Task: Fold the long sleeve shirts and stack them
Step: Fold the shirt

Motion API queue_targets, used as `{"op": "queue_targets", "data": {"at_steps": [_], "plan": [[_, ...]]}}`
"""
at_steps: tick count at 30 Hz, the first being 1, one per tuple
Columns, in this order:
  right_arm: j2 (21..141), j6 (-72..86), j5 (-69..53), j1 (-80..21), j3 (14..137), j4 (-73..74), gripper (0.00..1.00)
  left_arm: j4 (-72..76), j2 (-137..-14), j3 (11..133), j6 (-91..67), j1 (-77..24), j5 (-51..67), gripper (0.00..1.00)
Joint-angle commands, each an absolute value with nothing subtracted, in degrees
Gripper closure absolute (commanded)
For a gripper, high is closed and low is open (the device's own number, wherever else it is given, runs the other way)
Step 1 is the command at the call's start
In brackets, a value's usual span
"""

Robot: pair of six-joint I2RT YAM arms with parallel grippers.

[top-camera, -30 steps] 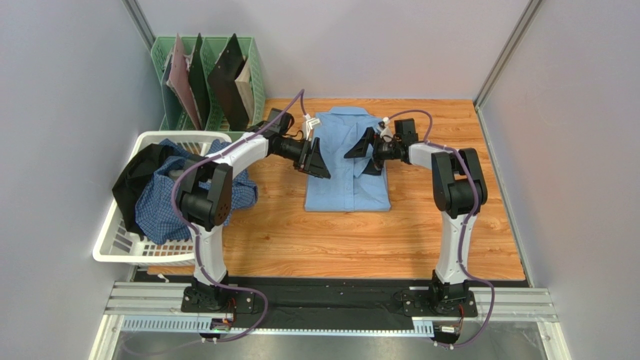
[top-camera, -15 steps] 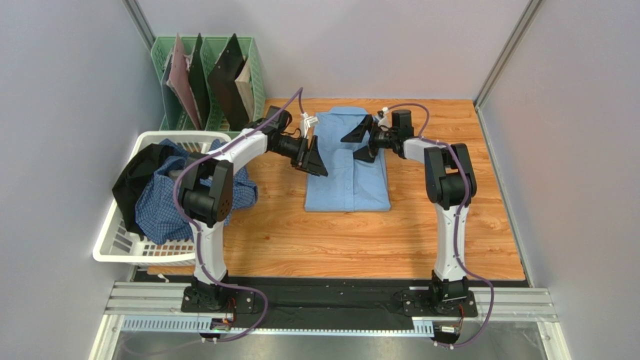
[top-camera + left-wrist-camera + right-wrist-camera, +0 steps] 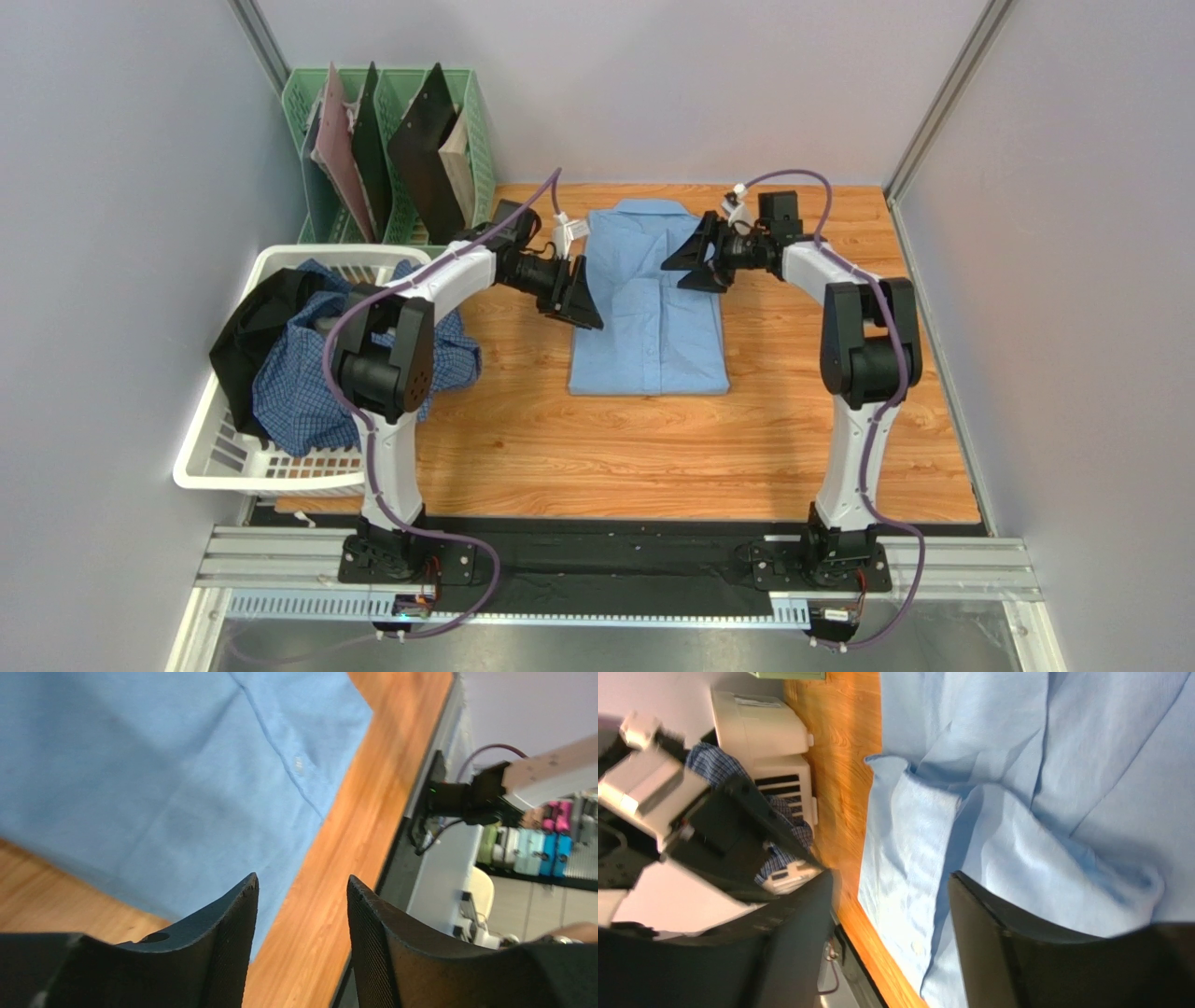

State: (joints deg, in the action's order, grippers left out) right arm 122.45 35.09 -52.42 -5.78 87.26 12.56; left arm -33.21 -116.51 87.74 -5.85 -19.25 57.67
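Observation:
A plain light blue long sleeve shirt (image 3: 648,301) lies folded, collar at the far end, in the middle of the wooden table (image 3: 631,448). My left gripper (image 3: 579,294) hovers over its left edge, open with nothing between the fingers (image 3: 300,882); the shirt (image 3: 161,763) fills about half the view beneath. My right gripper (image 3: 697,259) hangs over the shirt's upper right, near the collar, also open and holding nothing (image 3: 891,882), with rumpled blue cloth (image 3: 1032,798) below. A blue-and-white checked shirt (image 3: 302,371) lies crumpled in the basket.
A white laundry basket (image 3: 225,448) stands at the left table edge, with a black garment (image 3: 253,336) draped over its rim. A green file rack (image 3: 400,147) with dark folders stands at the back left. Grey walls close in on both sides.
Both grippers have narrowed their jaws. The right gripper has shifted slightly farther back over the shirt's upper right near the collar. The left gripper has shifted slightly to the left edge.

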Motion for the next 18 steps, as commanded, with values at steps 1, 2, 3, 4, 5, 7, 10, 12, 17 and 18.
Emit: {"op": "queue_targets", "data": {"at_steps": [1,2,3,4,5,7,10,12,17,18], "plan": [[115.06,17.96,-45.46,-5.01,87.45,27.41,0.39,-30.93,-115.92,92.27,-7.57,-17.06,46.25,0.47],[114.87,16.02,-43.61,-4.92,87.28,28.55,0.43,-31.81,-116.19,93.33,-6.69,-17.05,43.97,0.48],[114.87,14.17,-40.9,-4.92,87.54,30.83,0.45,-32.77,-116.63,94.21,-5.98,-17.05,40.81,0.49],[115.4,11.54,-39.56,-4.92,87.97,31.72,0.46,-33.74,-117.67,95.78,-4.85,-16.79,40.96,0.5],[115.84,10.73,-38.59,-4.92,88.41,32.6,0.48,-34.36,-118.29,96.67,-4.4,-16.7,41.04,0.5],[117.41,9.5,-36.39,-4.92,89.73,34.01,0.51,-36.03,-120.05,98.95,-3.09,-16.7,40.43,0.5],[118.91,8.35,-34.28,-5.01,91.66,34.63,0.54,-36.21,-121.63,100.63,-2.02,-16.7,39.47,0.5],[120.32,8.09,-32.97,-5.1,92.54,34.45,0.54,-36.73,-122.52,101.51,-0.62,-16.7,38.59,0.5],[122.61,7.65,-31.03,-5.45,94.57,34.45,0.55,-38.06,-124.71,103.01,1.76,-16.7,37.36,0.49],[122.87,7.39,-30.59,-5.62,94.57,34.45,0.55,-37.97,-124.8,103.01,2.54,-16.7,36.92,0.49]]}}
